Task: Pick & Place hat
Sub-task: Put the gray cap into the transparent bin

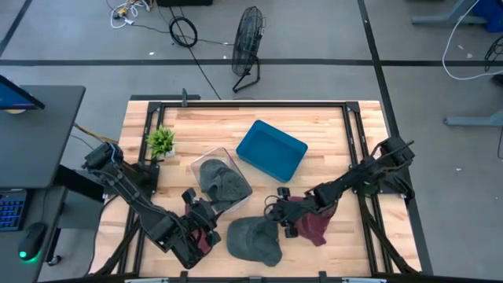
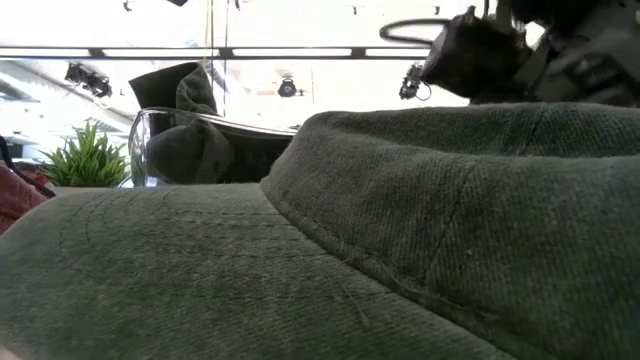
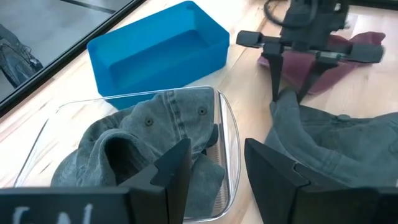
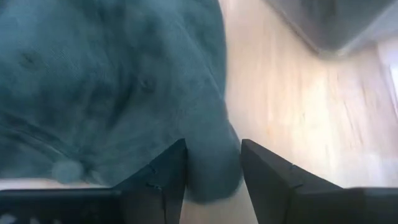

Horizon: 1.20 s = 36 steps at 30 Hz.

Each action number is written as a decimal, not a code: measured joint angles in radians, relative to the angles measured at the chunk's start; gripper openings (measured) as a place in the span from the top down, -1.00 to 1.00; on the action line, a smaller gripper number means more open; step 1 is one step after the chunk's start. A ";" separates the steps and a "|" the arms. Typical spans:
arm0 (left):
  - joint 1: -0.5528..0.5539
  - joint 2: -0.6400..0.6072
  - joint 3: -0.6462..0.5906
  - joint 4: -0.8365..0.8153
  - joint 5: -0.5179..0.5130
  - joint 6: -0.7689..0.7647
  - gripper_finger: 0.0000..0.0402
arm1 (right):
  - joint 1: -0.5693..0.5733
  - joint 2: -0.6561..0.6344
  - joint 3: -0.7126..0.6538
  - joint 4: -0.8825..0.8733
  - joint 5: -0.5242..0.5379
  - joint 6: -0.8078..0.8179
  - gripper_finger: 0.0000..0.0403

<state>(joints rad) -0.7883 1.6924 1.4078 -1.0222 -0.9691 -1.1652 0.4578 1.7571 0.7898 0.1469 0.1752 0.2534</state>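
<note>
Two grippers worked: the right gripper (image 1: 277, 211) straddled the green hat's (image 1: 253, 238) edge unclenched; the left gripper (image 1: 195, 208) hovered released beside the clear container (image 1: 206, 161).

One camera looks straight down on the table (image 1: 330, 134), one sits pressed against the green cap (image 2: 400, 250), the right wrist camera faces that cap closely, and the left wrist camera faces the clear bin.

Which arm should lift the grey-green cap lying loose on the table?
Right. The right gripper is already at the loose grey-green cap, its open fingers astride the edge; the left gripper faces the clear bin.
</note>
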 joint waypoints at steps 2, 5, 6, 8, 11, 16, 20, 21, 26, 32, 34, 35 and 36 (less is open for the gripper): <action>0.000 0.000 0.000 -0.002 0.000 0.000 0.23 | -0.001 0.006 0.000 -0.013 0.007 0.017 0.25; 0.000 0.000 0.000 -0.002 0.000 0.000 0.23 | 0.000 0.007 0.000 -0.034 -0.032 0.024 0.39; 0.000 0.000 0.000 -0.001 0.000 0.000 0.23 | 0.000 0.007 0.000 -0.036 -0.042 0.027 0.47; 0.000 0.000 0.000 0.005 0.001 -0.001 0.23 | 0.003 -0.001 0.000 -0.038 -0.045 0.037 0.71; 0.001 0.000 0.000 0.035 0.001 -0.001 0.23 | 0.005 -0.040 0.000 -0.058 -0.035 0.088 0.93; 0.036 0.000 0.000 0.174 0.003 0.009 0.22 | -0.005 -0.168 0.082 -0.257 0.045 0.170 0.93; 0.108 0.000 0.000 0.328 0.037 0.124 0.22 | -0.005 -0.273 0.204 -0.468 0.209 0.139 0.96; 0.127 0.000 0.000 0.371 0.046 0.179 0.22 | -0.005 -0.297 0.236 -0.506 0.238 0.137 0.96; 0.222 0.000 0.000 0.610 0.049 0.512 0.22 | -0.007 -0.380 0.347 -0.649 0.350 0.057 0.98; 0.342 0.000 0.000 0.786 0.073 0.843 0.22 | -0.040 -0.410 0.409 -0.688 0.375 0.021 0.99; 0.377 0.000 0.000 0.796 0.122 0.863 0.22 | -0.055 -0.410 0.413 -0.688 0.375 0.010 0.99; 0.392 0.000 0.000 0.800 0.153 0.863 0.22 | -0.063 -0.410 0.414 -0.689 0.374 -0.001 0.99; 0.404 0.000 0.000 0.803 0.183 0.867 0.22 | -0.072 -0.409 0.414 -0.693 0.374 -0.011 0.99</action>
<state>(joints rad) -0.3842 1.6924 1.4082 -0.2191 -0.7857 -0.2979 0.3858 1.3482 1.2034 -0.5456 0.5491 0.2426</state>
